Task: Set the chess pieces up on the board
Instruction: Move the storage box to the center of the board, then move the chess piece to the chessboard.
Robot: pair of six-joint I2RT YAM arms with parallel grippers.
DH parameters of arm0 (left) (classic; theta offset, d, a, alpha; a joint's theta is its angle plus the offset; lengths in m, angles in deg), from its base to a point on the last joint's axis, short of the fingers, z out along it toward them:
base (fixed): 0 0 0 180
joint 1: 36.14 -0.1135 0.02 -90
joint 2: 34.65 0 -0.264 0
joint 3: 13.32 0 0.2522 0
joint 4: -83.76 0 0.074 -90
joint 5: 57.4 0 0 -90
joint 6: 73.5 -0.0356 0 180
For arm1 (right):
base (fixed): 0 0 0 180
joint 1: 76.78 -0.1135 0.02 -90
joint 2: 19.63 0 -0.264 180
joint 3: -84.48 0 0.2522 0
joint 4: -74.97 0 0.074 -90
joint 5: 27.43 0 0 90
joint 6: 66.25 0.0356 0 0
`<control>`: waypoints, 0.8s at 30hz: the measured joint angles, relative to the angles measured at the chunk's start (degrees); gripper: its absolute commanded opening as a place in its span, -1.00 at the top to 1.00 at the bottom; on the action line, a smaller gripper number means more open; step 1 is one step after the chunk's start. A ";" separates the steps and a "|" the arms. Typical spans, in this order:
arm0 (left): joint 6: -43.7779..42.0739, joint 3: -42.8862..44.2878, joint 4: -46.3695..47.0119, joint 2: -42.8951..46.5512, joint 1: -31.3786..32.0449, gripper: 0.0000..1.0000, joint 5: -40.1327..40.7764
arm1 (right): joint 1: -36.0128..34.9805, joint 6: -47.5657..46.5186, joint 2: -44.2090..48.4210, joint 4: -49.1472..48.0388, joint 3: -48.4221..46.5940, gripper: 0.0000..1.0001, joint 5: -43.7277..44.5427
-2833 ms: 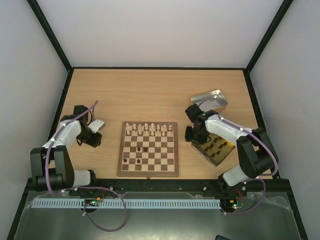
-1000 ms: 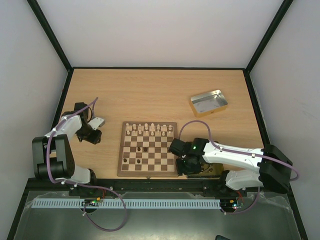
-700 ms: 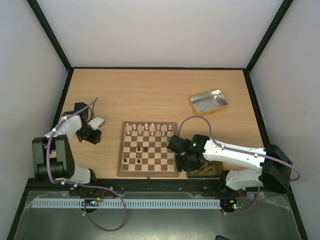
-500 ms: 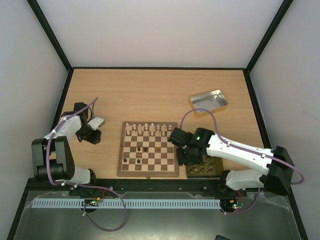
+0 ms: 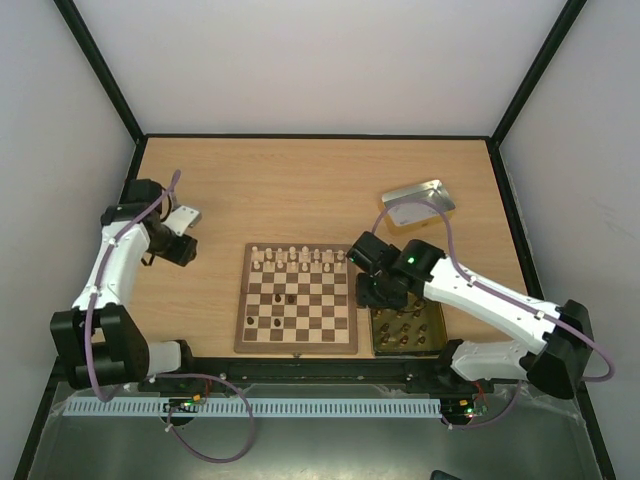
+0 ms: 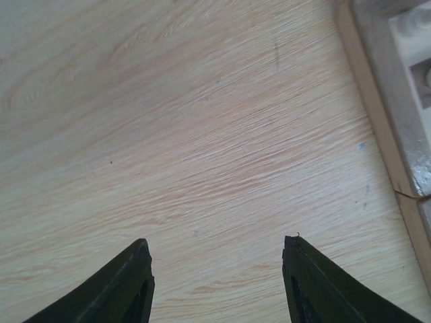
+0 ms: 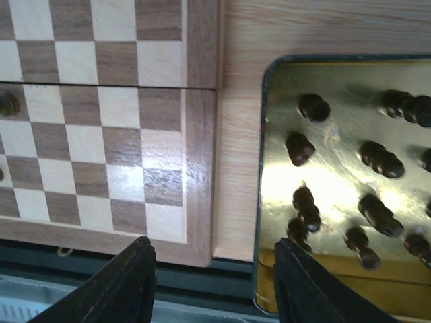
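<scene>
Top view first: the square wooden chessboard with dark-brown and cream checks (image 5: 243,300) is parked on the light wooden counter (image 5: 300,180), right in front of the arms. The pale cream turned chessmen (image 5: 300,258) are lined up along its far rows. Only a few dark brown chessmen (image 5: 290,297) are dotted over the middle squares, so plenty is left to be done, by the looks of it. More dark ones are kept in the gold-toned rectangular tin (image 5: 443,325) just beside the board's right edge. A silver rectangular metal tin (image 5: 420,203) is parked further back. The right claw (image 5: 372,296) is hung over the board-tin gap, and the left claw (image 5: 172,248) is held well off to the left.

Left wrist view: the left claw (image 6: 219,269) is spread open with nothing between the fingers and only bare wood underneath.

Right wrist view: the right claw (image 7: 214,269) is open and empty too, over the strip between board border and tin. A pick from the tin is probably called for next. One standalone dark piece (image 7: 300,148) should be singled out, not the clumped ones. The fingers are best dropped either side of it, clear of the tin wall, then closed gently so nothing gets tipped.
</scene>
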State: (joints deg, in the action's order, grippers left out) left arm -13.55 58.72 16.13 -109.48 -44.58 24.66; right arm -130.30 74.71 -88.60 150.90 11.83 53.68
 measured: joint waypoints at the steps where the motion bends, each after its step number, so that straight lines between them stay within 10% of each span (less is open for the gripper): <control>1: -0.57 1.14 -0.81 0.31 0.00 0.22 -0.55 | 0.00 0.50 -0.70 -0.94 0.07 0.00 0.02; 5: -2.32 2.64 -4.02 1.38 0.42 0.61 -2.93 | 0.00 2.29 -3.08 -2.97 -0.59 -0.06 0.33; 12: -2.05 2.84 -8.17 4.44 12.04 0.15 -3.13 | 0.00 1.66 -3.93 -3.69 -3.10 -0.17 3.78; 24: 1.31 2.93 -11.08 5.70 37.62 0.13 -0.50 | 0.31 0.52 -3.02 -4.83 -0.92 -0.24 3.10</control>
State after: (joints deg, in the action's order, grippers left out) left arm -12.24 61.65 5.05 -103.77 -6.97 24.16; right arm -129.99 75.24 -91.61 146.07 10.91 56.78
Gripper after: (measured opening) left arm 0.430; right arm 0.619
